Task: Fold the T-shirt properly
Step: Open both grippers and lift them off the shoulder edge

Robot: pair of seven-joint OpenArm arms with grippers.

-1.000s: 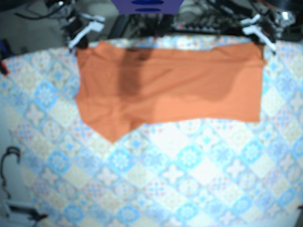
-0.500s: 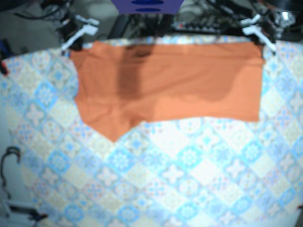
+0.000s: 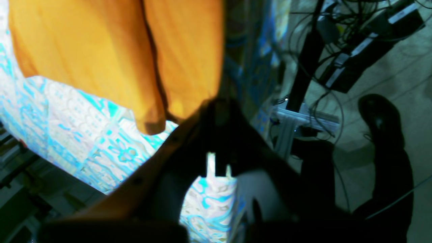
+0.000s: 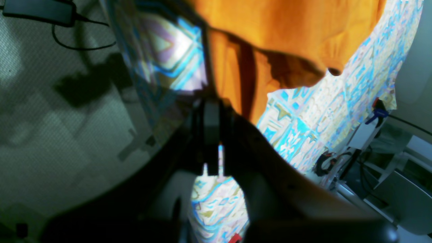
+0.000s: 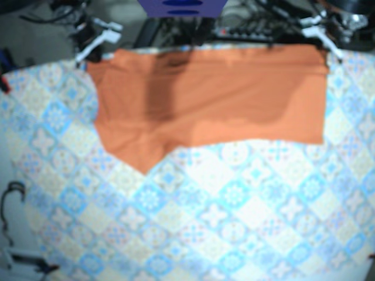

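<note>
An orange T-shirt point(image 5: 205, 99) lies folded into a wide band across the far half of the patterned tablecloth point(image 5: 222, 222), with a pointed flap hanging toward me at its left. My right gripper point(image 5: 89, 55) is at the shirt's far left corner, and in the right wrist view that gripper point(image 4: 211, 104) is shut on the orange fabric point(image 4: 287, 30). My left gripper point(image 5: 324, 48) holds the far right corner. In the left wrist view it point(image 3: 216, 108) is pinched shut on the shirt's edge point(image 3: 101, 57) at the table's rim.
Beyond the far table edge are cables and electronics point(image 5: 252, 26) and a blue block point(image 5: 181, 7). A dark cable point(image 5: 9, 199) loops off the left side. The left wrist view shows floor, a stand point(image 3: 303, 67) and wires past the rim.
The shirt's far edge has been drawn farther toward the back rim. The left corner went outward first, then the right corner moved toward the rim with the left gripper.
</note>
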